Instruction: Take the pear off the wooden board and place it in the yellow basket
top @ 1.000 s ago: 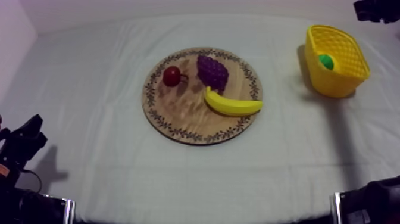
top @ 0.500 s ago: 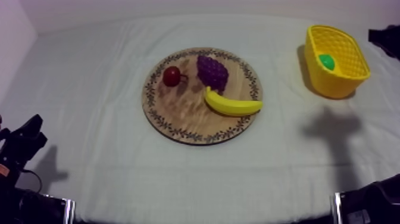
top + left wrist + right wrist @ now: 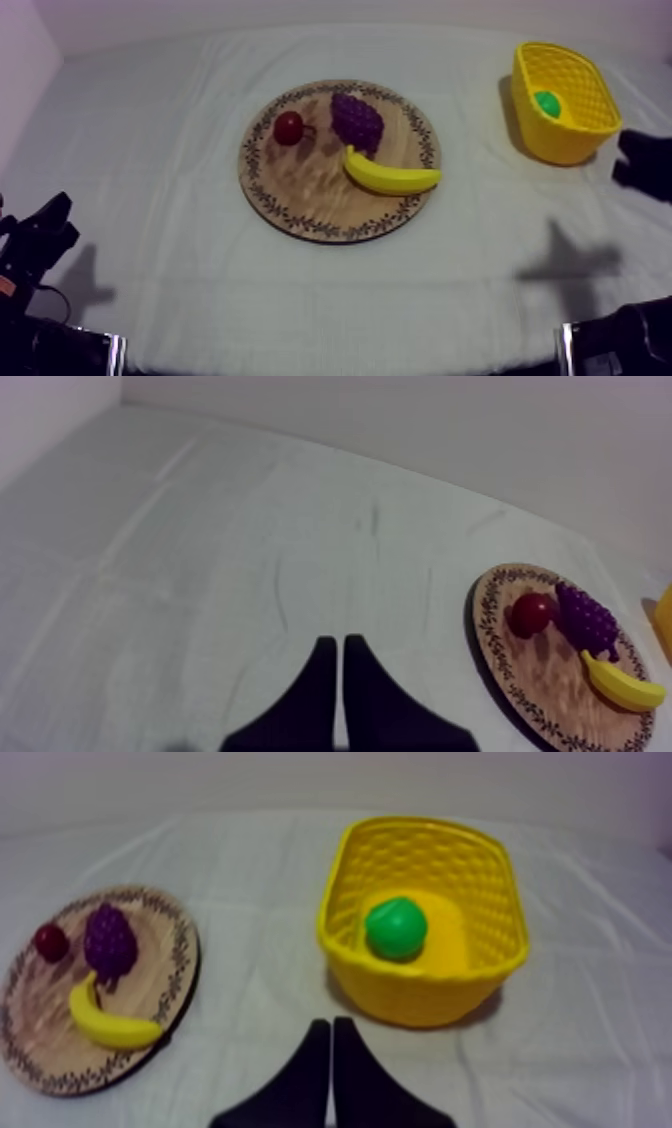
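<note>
pear [image 3: 396, 928] lies in the yellow basket [image 3: 430, 994] — left gripper [image 3: 337, 644] and right gripper [image 3: 331, 1024] both narrow, empty wedges.

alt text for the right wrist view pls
A green pear lies inside the yellow basket, with the right gripper shut on nothing just short of it. Beside the basket, a wooden board holds a banana, grapes and a small red fruit.
</note>
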`<act>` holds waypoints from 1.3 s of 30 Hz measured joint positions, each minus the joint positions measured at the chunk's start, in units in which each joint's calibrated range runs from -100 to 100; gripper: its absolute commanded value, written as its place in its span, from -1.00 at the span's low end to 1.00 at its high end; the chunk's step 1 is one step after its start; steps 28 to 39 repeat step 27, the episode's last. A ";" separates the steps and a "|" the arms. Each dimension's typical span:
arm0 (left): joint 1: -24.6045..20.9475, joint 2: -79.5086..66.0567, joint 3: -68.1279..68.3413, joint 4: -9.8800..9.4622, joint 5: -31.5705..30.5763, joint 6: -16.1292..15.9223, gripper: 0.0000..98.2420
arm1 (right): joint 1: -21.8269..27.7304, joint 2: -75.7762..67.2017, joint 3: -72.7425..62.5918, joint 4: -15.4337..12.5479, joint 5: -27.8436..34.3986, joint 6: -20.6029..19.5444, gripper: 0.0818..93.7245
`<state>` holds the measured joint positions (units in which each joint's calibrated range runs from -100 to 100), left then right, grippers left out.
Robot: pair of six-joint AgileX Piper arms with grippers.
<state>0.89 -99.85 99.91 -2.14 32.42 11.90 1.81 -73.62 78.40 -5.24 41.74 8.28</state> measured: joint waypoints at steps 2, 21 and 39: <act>0.00 0.00 0.00 0.00 0.00 0.00 -1.00 | 0.10 -3.86 3.88 -2.19 0.20 1.99 -0.99; 0.00 0.00 0.00 0.00 0.00 0.00 -1.00 | 2.25 -21.99 20.70 2.88 -2.36 -6.52 -0.99; 0.00 0.00 0.00 0.00 0.00 0.00 -1.00 | 2.34 -22.07 21.26 3.64 -4.13 -9.44 -0.99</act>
